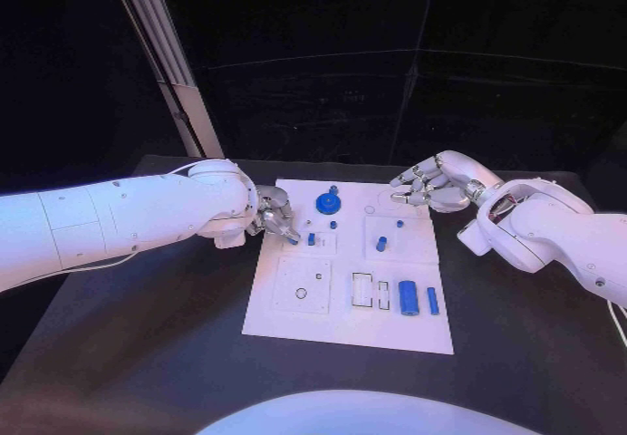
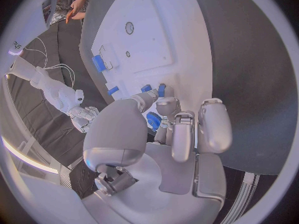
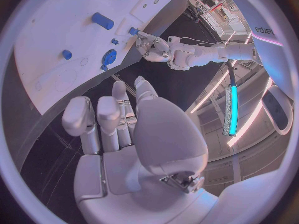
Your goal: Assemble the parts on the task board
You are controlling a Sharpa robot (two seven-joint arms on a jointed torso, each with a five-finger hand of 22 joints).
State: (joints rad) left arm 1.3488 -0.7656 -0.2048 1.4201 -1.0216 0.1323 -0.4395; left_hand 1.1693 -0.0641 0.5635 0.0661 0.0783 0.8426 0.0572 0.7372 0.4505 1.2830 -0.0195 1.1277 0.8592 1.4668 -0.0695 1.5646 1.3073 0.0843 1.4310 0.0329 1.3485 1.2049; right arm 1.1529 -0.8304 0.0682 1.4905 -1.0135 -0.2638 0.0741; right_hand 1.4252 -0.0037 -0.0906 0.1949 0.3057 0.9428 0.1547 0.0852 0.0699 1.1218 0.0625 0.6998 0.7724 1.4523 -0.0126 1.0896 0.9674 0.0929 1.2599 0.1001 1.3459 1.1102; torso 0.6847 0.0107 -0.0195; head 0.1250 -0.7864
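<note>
Left hand point(image 1: 274, 220) is down at the left edge of the task board point(image 1: 294, 322), fingertips angled onto a small blue peg point(image 1: 311, 239) near the board's upper middle; from the left wrist view the fingers point(image 2: 144, 98) reach right up to two little blue pieces point(image 2: 153, 89), and it looks like a pinch on one of them, though I can't tell for sure whether anything is actually gripped or just touched. That low, tilted pose makes sense for seating a peg into its socket. Right hand point(image 1: 437, 184) hangs off the board's far right corner, fingers curled loosely and apart, holding nothing, likely parked there to leave the working area open for the other arm. Now the board itself, lying flat in the middle of the black tabletop point(image 1: 157, 362): a round blue knob point(image 1: 328, 203) stands near the far edge, a short blue peg point(image 1: 381, 244) sits upright on the right-hand block, and down in the near right area a fat blue cylinder point(image 1: 409, 297) lies next to a slimmer blue bar point(image 1: 432, 300), both just beside an open rectangular recess point(image 1: 362, 287) that is not yet filled. The square plate on the near left has a small round hole point(image 1: 302, 294), also open. By my reading, several sockets are waiting and assembly is only partway along.
</note>
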